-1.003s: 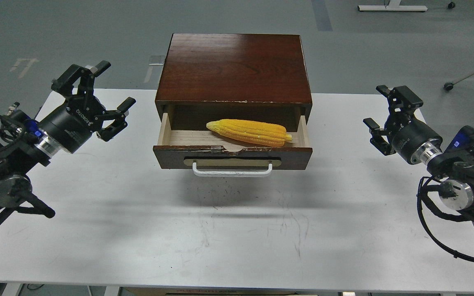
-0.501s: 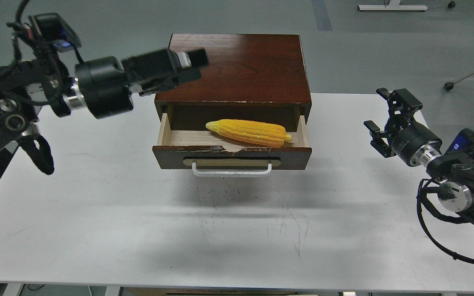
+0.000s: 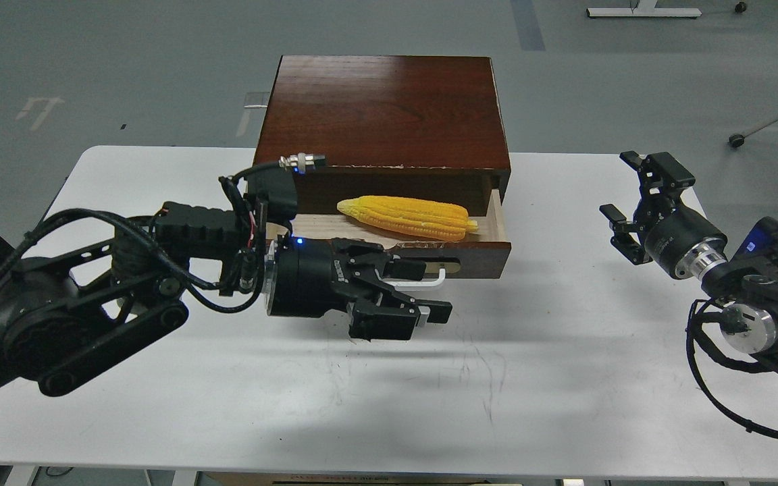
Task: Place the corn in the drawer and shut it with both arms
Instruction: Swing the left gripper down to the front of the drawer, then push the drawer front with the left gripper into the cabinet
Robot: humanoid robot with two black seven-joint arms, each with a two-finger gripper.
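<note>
The drawer [image 3: 485,254] stands pulled out of the dark wood cabinet [image 3: 382,108]. The yellow corn [image 3: 406,217] lies inside it, tip to the left. My left gripper [image 3: 421,291] is open, pointing right, just in front of the drawer front. The left arm hides the front's left half and most of the white handle [image 3: 438,275]. I cannot tell whether the upper finger [image 3: 405,268] touches the handle. My right gripper [image 3: 635,192] is open and empty above the table, well to the right of the drawer.
The white table [image 3: 551,391] carries the cabinet at its back middle. The left arm's black body and cables [image 3: 92,297] lie over the table's left side. Grey floor and a chair base [image 3: 737,141] are behind.
The left arm swung up over the cabinet's left corner, then down and across in front of the drawer, gripper now at the drawer front. The right gripper barely moved. Corn and drawer are unchanged.
</note>
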